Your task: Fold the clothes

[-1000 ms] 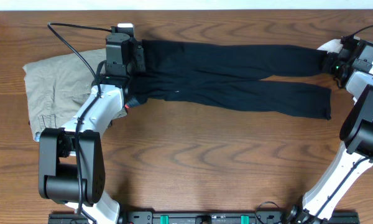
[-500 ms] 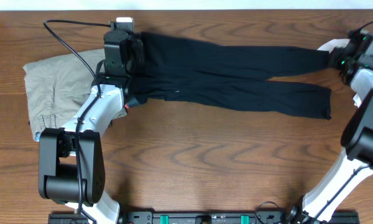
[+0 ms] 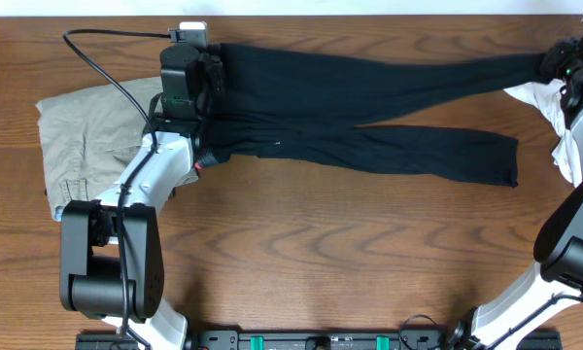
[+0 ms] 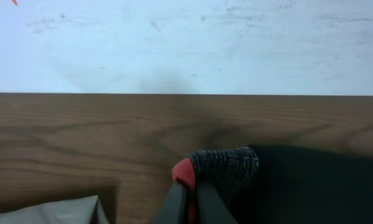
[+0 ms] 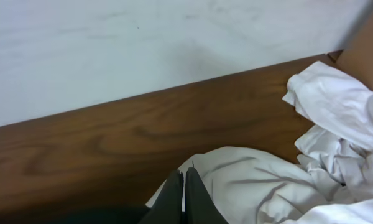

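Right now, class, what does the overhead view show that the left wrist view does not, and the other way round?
Only overhead: both legs of the black leggings stretched across the table, the white garment at the right, and the right hand gripping one leg end. Only left wrist: the grey waistband with its coral-red edge pinched in the left hand, and the white wall. Both: the black leggings, the table, the khaki trousers.

The overhead camera looks straight down from high above on the whole brown wood-grain table. Each wrist camera sits low and close, facing along the tabletop towards the plain white wall. The left one shares the long black leggings with the overhead; the right shares the crumpled white garment.
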`<state>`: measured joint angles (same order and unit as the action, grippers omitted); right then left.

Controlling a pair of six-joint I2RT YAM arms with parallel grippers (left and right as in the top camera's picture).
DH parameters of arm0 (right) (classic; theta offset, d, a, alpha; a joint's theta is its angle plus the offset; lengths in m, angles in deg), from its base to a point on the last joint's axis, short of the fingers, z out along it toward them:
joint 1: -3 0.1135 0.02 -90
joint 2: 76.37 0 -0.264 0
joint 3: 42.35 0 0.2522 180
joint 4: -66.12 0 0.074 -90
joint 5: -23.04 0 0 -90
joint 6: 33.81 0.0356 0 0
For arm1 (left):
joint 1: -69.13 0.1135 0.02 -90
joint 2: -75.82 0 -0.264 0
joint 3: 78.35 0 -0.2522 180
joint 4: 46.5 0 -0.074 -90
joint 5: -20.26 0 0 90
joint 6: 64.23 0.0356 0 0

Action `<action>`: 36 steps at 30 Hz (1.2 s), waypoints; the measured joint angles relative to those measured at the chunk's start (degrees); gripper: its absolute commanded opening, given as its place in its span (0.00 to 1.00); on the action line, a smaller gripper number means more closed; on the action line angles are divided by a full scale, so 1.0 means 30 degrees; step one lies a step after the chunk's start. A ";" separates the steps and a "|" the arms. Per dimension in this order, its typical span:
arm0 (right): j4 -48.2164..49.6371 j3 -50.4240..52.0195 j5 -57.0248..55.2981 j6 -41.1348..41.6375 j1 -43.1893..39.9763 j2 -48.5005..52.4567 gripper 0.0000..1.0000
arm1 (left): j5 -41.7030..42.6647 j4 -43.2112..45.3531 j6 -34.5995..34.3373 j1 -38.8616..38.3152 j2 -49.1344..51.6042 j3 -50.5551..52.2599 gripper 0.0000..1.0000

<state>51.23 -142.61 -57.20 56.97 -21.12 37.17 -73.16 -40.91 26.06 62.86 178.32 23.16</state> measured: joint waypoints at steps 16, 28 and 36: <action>0.3432 0.0022 -0.0058 -0.0007 0.0022 0.0539 0.04 | -0.0022 0.0561 -0.0007 0.0277 0.0000 0.0000 0.06; -0.3869 0.0284 -0.0852 -0.1457 0.0007 0.3927 0.12 | -0.0372 0.0015 -0.0452 0.0401 0.0794 0.0000 0.79; -0.6098 0.0270 -0.1005 -0.1770 -0.0029 0.2900 0.23 | 0.0007 -0.3577 -0.0517 0.0466 0.0743 -0.0015 0.79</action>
<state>32.93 -141.80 -60.22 51.66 -21.20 45.87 -73.14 -51.64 24.51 64.26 180.55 23.12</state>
